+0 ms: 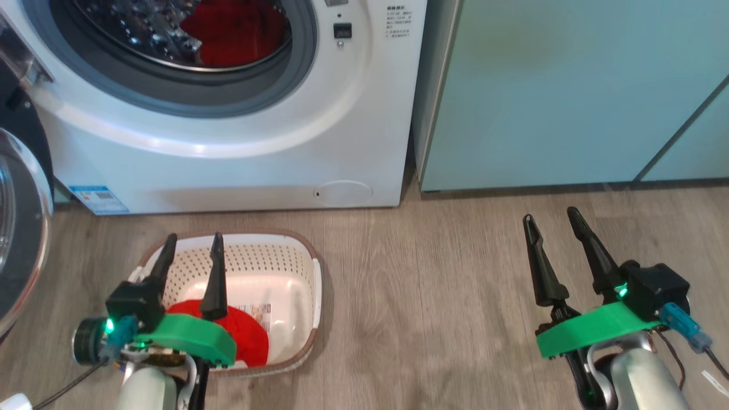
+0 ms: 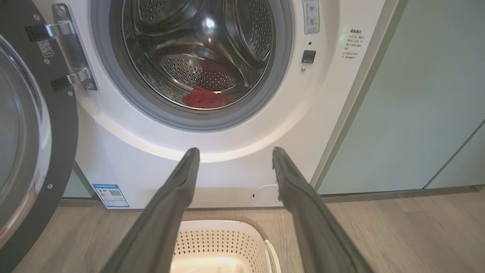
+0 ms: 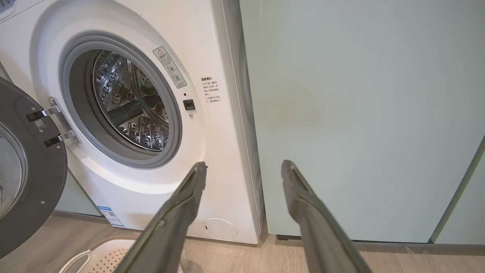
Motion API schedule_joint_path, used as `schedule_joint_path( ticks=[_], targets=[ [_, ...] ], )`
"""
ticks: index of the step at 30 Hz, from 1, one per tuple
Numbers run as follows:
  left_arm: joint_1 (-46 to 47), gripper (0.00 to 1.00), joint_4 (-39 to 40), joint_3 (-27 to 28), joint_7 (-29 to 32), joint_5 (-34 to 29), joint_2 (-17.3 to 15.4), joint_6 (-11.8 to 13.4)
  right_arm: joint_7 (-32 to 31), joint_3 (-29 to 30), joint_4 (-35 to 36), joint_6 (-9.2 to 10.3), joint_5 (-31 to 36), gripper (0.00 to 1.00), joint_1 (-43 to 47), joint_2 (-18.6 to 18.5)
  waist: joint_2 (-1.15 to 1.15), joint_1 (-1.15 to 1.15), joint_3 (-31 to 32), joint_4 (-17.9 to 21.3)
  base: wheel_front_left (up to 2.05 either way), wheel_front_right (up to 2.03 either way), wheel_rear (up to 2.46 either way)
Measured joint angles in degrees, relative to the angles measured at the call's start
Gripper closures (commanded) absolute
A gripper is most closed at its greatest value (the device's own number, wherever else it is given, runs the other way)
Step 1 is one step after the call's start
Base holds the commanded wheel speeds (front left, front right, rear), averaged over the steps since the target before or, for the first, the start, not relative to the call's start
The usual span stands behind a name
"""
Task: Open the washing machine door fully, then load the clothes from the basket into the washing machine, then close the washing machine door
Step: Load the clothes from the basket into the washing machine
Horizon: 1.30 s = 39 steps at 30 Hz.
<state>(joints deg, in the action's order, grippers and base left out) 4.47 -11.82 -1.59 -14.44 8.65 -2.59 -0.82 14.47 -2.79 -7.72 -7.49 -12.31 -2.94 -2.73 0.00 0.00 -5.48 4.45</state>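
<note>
The white washing machine (image 1: 239, 165) stands ahead with its door (image 1: 23, 228) swung open to the left. Red cloth (image 1: 239, 31) lies inside the drum, seen too as a red cloth (image 2: 204, 98) in the left wrist view. The cream basket (image 1: 296, 267) sits on the floor before the machine, holding a red bundle of clothes (image 1: 250, 336). My left gripper (image 1: 191, 245) hangs open above the basket, nothing between its fingers. My right gripper (image 1: 549, 219) stands open over bare floor to the right, empty. In the right wrist view the door (image 3: 34, 178) and basket (image 3: 102, 258) sit lower left.
Pale teal cabinets (image 1: 569, 91) stand right of the washer. Wood-look floor (image 1: 433, 296) stretches between the basket and my right arm. A round filter cover (image 1: 343, 193) and a blue sticker (image 1: 98, 199) mark the washer's lower front.
</note>
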Motion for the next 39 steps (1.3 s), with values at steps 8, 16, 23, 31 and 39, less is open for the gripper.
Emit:
schedule_joint_path(
  ticks=[8,16,23,31,39],
  targets=[
    [4.02,0.0,-10.48,-0.07,0.0,-1.69,-0.12,-1.38,0.0,-0.01,0.89,0.0,0.16,0.0,-1.67,-0.01,0.0,0.0,-5.4,0.05,0.0,0.0,0.0],
    [14.64,0.0,-27.52,-0.36,0.0,-4.27,-3.35,-2.11,0.0,-0.94,1.91,0.0,0.29,0.0,-6.03,-0.01,0.0,0.01,-13.67,0.89,0.0,0.0,0.0],
    [26.33,0.0,-42.66,-2.64,1.37,-7.06,-7.59,-3.18,0.0,-1.47,2.97,0.0,0.19,0.0,-9.39,-0.01,0.0,0.02,-21.53,2.2,0.0,0.0,0.0],
    [35.68,0.0,-53.06,-9.17,5.33,-12.85,-11.72,-5.14,0.0,-2.26,3.66,0.0,-1.24,0.0,-11.82,-0.02,0.0,0.02,-29.14,4.25,0.0,0.0,0.0],
    [42.67,0.0,-59.48,-13.66,9.95,-15.88,-14.75,-6.09,0.0,-2.69,4.72,0.0,-3.07,0.0,-14.05,-0.02,0.0,0.01,-36.81,6.91,0.0,0.0,0.0]
  ],
)
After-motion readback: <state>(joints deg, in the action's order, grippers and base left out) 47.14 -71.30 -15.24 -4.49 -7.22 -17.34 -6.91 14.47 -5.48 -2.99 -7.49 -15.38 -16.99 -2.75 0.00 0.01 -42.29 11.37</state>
